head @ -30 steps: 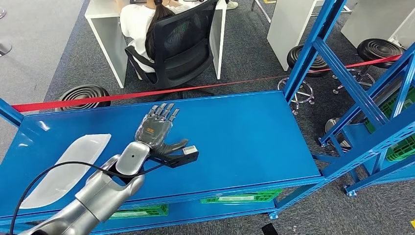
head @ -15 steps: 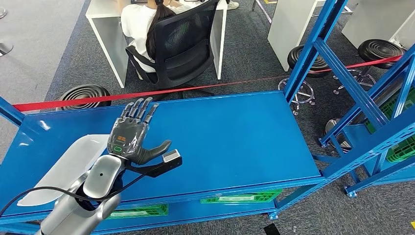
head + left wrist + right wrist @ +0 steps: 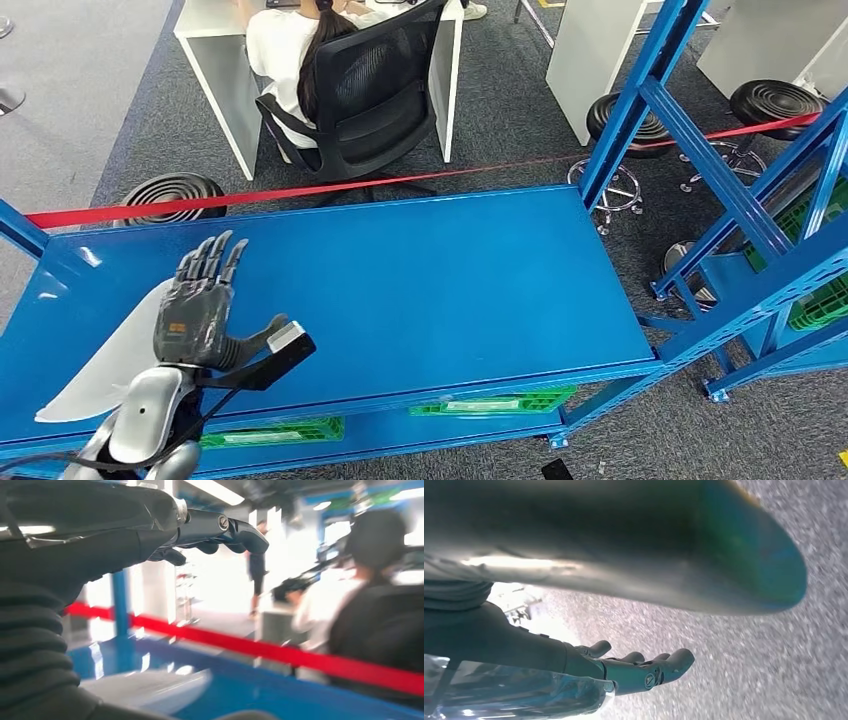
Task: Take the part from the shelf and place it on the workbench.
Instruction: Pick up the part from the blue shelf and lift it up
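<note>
On the workbench [image 3: 480, 270], the part [image 3: 110, 360] lies lengthwise, diagonal.

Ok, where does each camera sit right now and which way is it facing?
Head view: high on the body, looking down at the blue workbench, pale part and left hand.
Left wrist view: behind the left hand, facing across the bench toward the red tape and a seated person.
Right wrist view: behind the right hand, facing grey floor.
Head and left wrist share bench, part, tape, person.
</note>
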